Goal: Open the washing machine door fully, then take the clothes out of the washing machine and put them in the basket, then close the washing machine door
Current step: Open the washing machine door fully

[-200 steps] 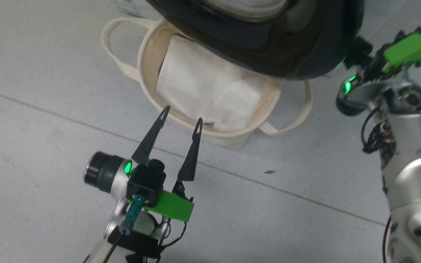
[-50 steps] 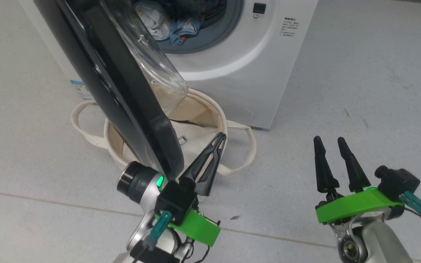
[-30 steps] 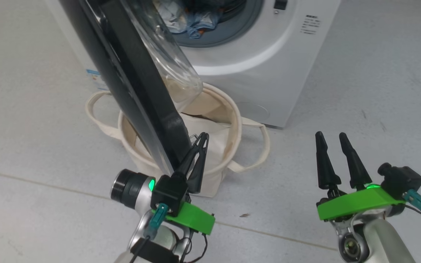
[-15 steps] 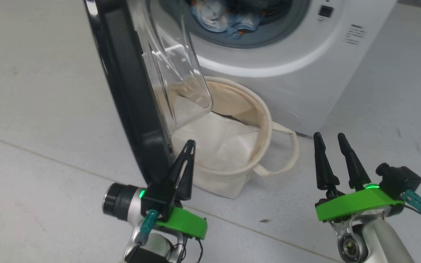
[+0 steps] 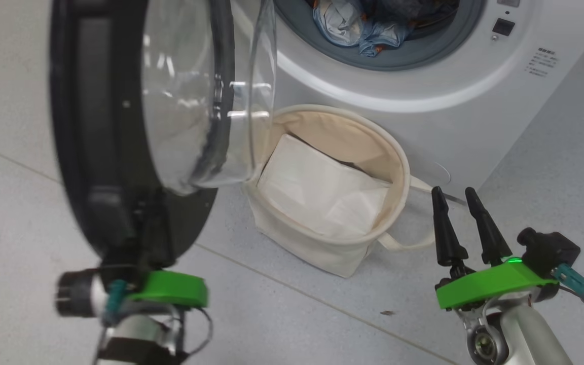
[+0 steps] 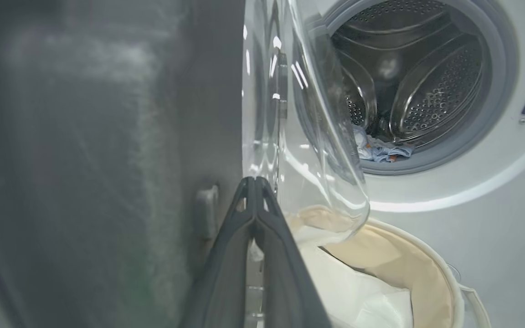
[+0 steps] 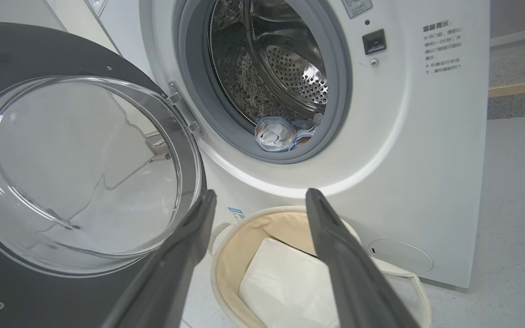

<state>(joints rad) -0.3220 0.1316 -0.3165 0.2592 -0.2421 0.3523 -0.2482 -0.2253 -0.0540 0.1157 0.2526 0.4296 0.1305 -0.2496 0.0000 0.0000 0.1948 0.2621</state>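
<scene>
The washing machine stands at the top with its drum uncovered. Light blue clothes lie at the drum's front lip, also in the right wrist view as the clothes. The washing machine door hangs swung out to the left, black rim and bulging glass toward me. My left gripper is shut, empty, its fingertips against the door's inner rim beside the glass. The cream basket sits on the floor under the opening. My right gripper hovers open to the basket's right, holding nothing.
A flat white sheet lies inside the basket. A looped handle sticks out toward my right gripper. Grey tiled floor spreads in front. The door's glass bulge overhangs the basket's left edge.
The door has swung further out to the left with my shut left gripper moving left along with it. The head view has shifted too. My right gripper has moved and opened, and is now nearly still.
</scene>
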